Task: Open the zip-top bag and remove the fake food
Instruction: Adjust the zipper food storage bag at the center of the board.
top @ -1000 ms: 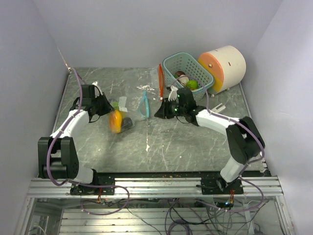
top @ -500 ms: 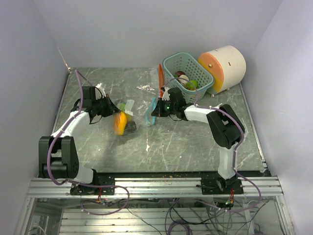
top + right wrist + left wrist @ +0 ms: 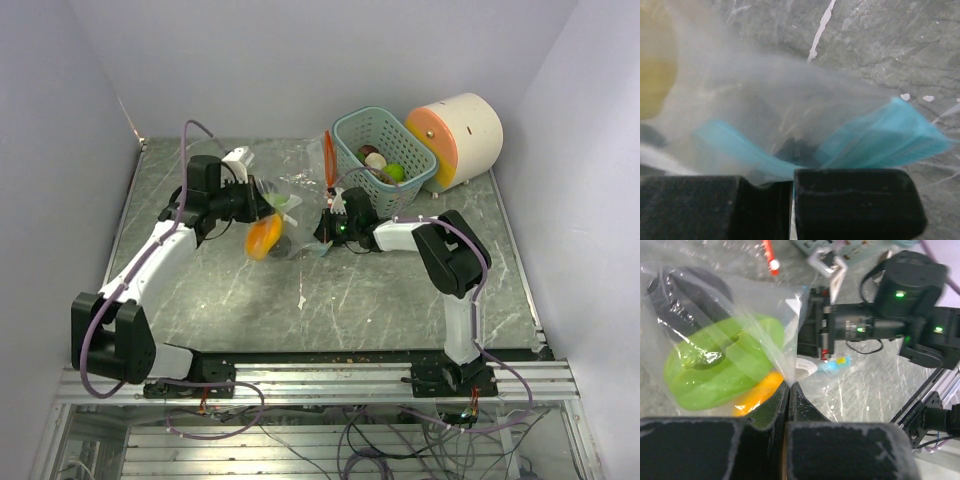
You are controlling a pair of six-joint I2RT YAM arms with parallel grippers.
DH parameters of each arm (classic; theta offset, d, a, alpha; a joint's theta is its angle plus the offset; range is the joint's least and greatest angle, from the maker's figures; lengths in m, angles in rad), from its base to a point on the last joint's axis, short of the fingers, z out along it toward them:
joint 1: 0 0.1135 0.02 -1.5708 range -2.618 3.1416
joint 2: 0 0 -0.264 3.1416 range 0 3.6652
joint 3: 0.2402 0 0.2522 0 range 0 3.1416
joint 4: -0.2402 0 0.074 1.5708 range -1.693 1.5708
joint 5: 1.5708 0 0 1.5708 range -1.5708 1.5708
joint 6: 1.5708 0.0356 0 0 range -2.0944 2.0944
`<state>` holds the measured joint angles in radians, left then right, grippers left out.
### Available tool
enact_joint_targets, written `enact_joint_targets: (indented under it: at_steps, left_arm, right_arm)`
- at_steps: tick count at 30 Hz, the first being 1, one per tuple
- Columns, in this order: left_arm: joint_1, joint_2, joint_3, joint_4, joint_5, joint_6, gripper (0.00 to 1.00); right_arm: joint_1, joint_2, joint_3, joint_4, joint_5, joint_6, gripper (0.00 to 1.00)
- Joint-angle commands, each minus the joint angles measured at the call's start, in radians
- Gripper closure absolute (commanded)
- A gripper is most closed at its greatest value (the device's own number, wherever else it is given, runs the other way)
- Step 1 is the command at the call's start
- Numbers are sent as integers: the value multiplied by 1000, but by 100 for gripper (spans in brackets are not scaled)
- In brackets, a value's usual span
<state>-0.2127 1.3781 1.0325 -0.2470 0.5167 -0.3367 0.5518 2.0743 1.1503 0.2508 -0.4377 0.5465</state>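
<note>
Mid-desk (image 3: 380,290), the left tool (image 3: 789,385) is pinched tight on the clear film of the zip-top bag (image 3: 290,212). The right tool (image 3: 792,172) is clamped on its blue zip strip (image 3: 880,142). The fake food is inside the bag: a green piece (image 3: 720,362) and an orange piece (image 3: 263,238). Behind, a teal basket (image 3: 348,128) stands beside a cream cylinder (image 3: 470,125).

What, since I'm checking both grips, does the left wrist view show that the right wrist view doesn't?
Left wrist only: green fake food and an orange piece inside, and the right arm. Both: the teal zip strip at the right gripper, and the clear zip-top bag pinched in shut fingers, left gripper included, over the marbled table.
</note>
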Motion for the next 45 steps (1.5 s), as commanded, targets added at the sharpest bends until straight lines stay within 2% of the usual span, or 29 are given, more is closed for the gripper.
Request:
enact_joint_targets:
  at_steps: [1, 4, 6, 9, 12, 17, 24, 27, 28, 31, 33, 35, 38, 41, 45]
  left_arm:
    - [-51, -74, 60, -18, -37, 93, 92]
    - [-50, -56, 3, -34, -127, 90, 92]
    - [-39, -21, -43, -28, -128, 79, 91]
    - [-29, 2, -82, -21, -107, 58, 85]
    - [-24, -13, -94, -23, -159, 53, 81]
    - [20, 2, -91, -45, -160, 56, 67]
    - [38, 1, -122, -35, -159, 59, 43]
    - [45, 2, -133, -32, -156, 59, 38]
    - [45, 5, -135, -33, -155, 59, 38]
    - [45, 6, -139, -32, -149, 60, 46]
    - [45, 2, -140, -34, -151, 62, 53]
    - [45, 0, -140, -40, -150, 71, 61]
    - [45, -2, -142, -41, -148, 74, 73]
    - [45, -3, -143, -41, -143, 73, 76]
    - [45, -4, -145, -38, -132, 73, 82]
  right_arm:
    - [5, 38, -14, 22, -8, 1, 100]
    - [5, 40, -22, 24, -10, 1, 100]
    - [5, 40, -22, 24, -11, 1, 100]
    - [5, 32, -19, 16, -10, -4, 100]
    - [5, 16, -18, 8, -7, -9, 100]
    - [5, -48, -31, -4, 4, -14, 100]
    - [12, -218, -60, -56, 35, -29, 61]
    - [20, -247, -75, -67, 43, -32, 56]
    - [20, -253, -81, -70, 58, -31, 60]
    - [19, -253, -90, -76, 97, -18, 84]
    - [19, -239, -70, -87, 97, -16, 88]
    - [20, -223, -58, -78, 77, -4, 84]
    - [29, -179, -36, -95, 51, -5, 63]
    - [42, -152, -39, -96, 55, -13, 49]
    - [46, -124, -45, -75, 57, -11, 44]
